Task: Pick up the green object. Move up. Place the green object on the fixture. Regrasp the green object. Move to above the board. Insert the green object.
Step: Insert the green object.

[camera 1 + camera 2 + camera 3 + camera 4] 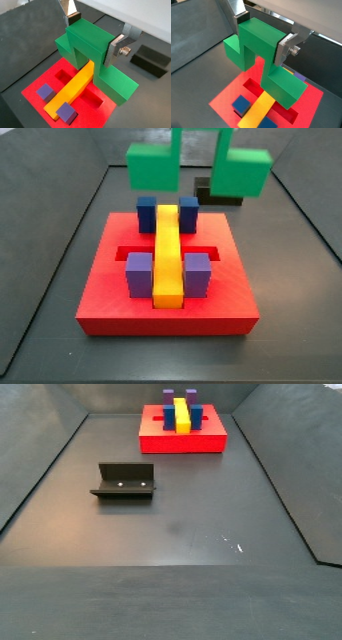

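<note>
Your end effector [94,34] was clamped on the green object [90,47], its 2 silver fingers [119,43] pressed against opposite faces of the taller centre cube, as both wrist views showed, with the green object [261,45] hanging beneath them. You held that piece in the air above the board [100,298]; in a side view its 2 lower cubes [154,166] appeared above the far end of the red slab, clear of everything on it, while the fingers themselves ran out of that picture. On the board you had a long yellow bar [166,248] lying down the middle, 2 blue blocks [147,214] flanking its far end and 2 purple blocks [139,276] flanking its near end, each touching the bar. The recessed slot [63,76] crossing under the bar stood open on both sides in a wrist view. Your fixture [123,481] sat on the dark floor well apart from the board [183,442], with nothing resting on it. The end effector did not appear in that side view.
</note>
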Motion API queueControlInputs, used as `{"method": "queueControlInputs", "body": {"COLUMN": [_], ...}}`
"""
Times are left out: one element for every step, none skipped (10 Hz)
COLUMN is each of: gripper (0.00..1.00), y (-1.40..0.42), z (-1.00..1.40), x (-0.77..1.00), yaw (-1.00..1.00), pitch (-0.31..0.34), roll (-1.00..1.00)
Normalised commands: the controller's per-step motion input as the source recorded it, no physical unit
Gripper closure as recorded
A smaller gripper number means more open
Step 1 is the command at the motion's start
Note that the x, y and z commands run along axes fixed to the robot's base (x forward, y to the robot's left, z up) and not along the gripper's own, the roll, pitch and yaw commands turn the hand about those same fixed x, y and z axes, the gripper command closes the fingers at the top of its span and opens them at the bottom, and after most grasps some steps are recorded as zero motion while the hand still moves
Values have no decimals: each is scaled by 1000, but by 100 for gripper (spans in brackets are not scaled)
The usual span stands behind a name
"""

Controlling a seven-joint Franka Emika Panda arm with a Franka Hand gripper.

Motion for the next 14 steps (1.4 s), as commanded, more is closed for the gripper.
{"method": "queueControlInputs", "body": {"gripper": [100,100,100,100,100,100,100,100,100,100,100,100,100,100], "y": [31,17,0,-11,0,0,-69,-83,-46,-43,-40,-51,-117,-103], "z": [-326,-300,-500,-514,-669,-517,-226,-80,-103,-186,-260,-231,-160,-89], "x": [-326,-303,0,0,0,-23,-214,-306,-360,-431,-174,117,286,326], "yaw": [394,391,109,40,0,54,74,137,157,231,274,257,191,151], "pitch": [-107,-129,-174,-121,-161,-139,-63,-24,-54,-111,-130,-89,-83,-80], "roll": [-373,-376,-173,0,0,0,81,176,193,194,167,129,109,83]}}
